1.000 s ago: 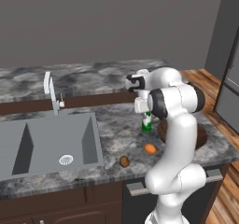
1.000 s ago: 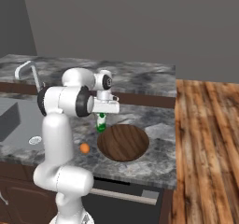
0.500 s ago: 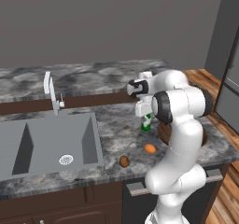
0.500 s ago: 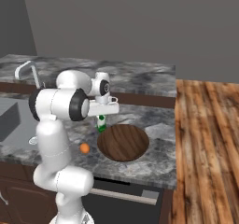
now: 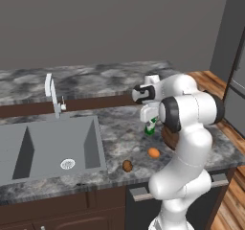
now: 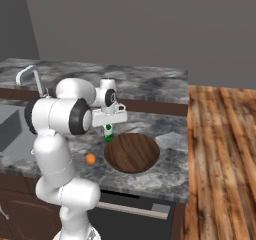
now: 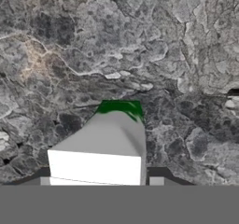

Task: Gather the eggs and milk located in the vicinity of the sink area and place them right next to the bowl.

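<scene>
Brown egg (image 5: 127, 165) and orange egg (image 5: 153, 153) lie on the grey marbled worktop (image 5: 119, 138) right of the sink (image 5: 48, 147). End effector (image 5: 149, 121) is clamped on the small white green-based milk carton (image 5: 150, 127), just beside the round dark wooden bowl (image 6: 132, 152). Milk placement step: next lower it, release, then fetch eggs.

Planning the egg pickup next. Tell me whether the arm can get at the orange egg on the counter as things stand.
Probably not yet: the end effector is shut on the milk carton, so it must release that first. Otherwise the orange egg lies uncovered on the counter, close to the arm.
</scene>
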{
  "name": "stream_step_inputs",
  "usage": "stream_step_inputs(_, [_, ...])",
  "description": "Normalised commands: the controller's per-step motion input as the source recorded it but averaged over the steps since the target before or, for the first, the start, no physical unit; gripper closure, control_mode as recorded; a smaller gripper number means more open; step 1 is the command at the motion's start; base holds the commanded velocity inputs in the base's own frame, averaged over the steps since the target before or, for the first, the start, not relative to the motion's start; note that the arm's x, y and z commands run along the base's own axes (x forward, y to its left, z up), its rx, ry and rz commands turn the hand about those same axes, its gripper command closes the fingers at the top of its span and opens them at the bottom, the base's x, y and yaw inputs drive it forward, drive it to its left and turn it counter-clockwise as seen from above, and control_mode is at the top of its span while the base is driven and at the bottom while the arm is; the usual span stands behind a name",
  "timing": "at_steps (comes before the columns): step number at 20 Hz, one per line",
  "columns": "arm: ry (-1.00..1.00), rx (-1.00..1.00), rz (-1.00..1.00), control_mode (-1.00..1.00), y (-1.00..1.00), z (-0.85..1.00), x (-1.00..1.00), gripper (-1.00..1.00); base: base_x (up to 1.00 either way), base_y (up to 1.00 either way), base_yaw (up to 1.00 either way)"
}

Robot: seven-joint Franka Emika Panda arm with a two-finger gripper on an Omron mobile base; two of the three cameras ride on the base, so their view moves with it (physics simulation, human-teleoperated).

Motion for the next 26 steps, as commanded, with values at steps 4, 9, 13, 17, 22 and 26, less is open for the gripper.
stream_step_inputs(4, [-0.04, 0.0, 0.0, -1.0, -0.04, 0.0, -0.35, 1.0, 0.0, 0.0, 0.0])
stream_step_inputs(9, [-0.07, 0.0, 0.0, -1.0, -0.07, 0.0, -0.49, 1.0, 0.0, 0.0, 0.0])
stream_step_inputs(13, [-0.06, 0.0, 0.0, -1.0, -0.16, 0.0, -0.15, 1.0, 0.0, 0.0, 0.0])
stream_step_inputs(17, [0.0, 0.0, 0.0, -1.0, 0.0, -0.02, 0.01, 1.0, 0.0, 0.0, 0.0])
stream_step_inputs(22, [0.0, 0.0, 0.0, -1.0, 0.0, 0.0, 0.01, 1.0, 0.0, 0.0, 0.0])
stream_step_inputs(26, [-0.01, 0.02, 0.0, -1.0, -0.02, 0.0, 0.0, -1.0, 0.0, 0.0, 0.0])
